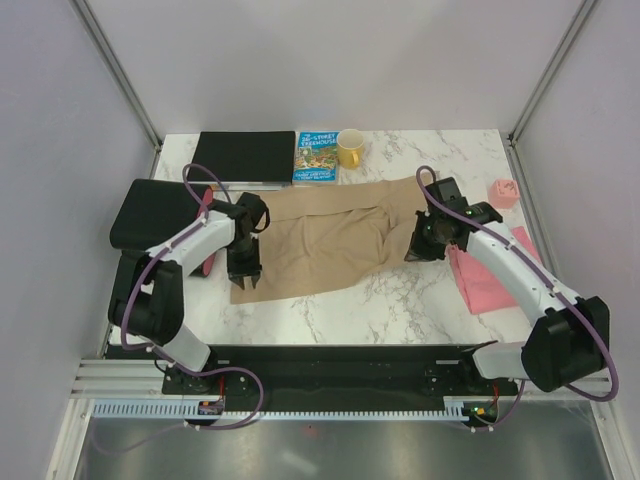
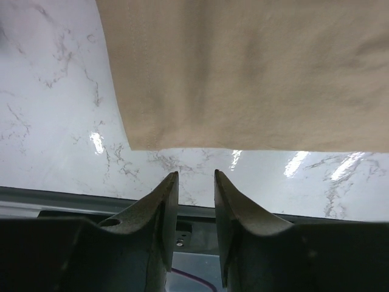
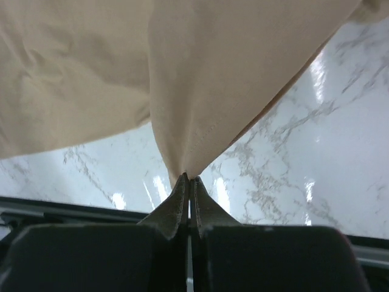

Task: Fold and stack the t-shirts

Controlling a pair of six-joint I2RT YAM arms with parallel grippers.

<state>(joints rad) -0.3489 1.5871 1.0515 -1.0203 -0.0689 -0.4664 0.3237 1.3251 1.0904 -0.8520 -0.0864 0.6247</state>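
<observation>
The tan cloth short-sleeved t-shirt [image 1: 320, 235] lies spread on the middle of the white marble-patterned table [image 1: 400, 300]. From it, the pink cloth t-shirt [image 1: 482, 285] lies at 3 o'clock and the small pink block [image 1: 503, 192] at 2. At 12 stands the yellow ceramic mug [image 1: 350, 150], with the blue paperback book [image 1: 318, 157] just left of it and the black flat rectangular pad [image 1: 243, 152] at 11. The pink-and-black drawer box [image 1: 145, 215] sits at 9. The left gripper [image 1: 247, 283] is at 7, just off the shirt's corner; the right gripper [image 1: 412, 255] is at 4, on its hem.

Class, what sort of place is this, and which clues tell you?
Probably a robotics lab test cell: plain partition walls enclose a marble-patterned table, and a left arm and right arm are bolted to a black rail at its near edge.
</observation>
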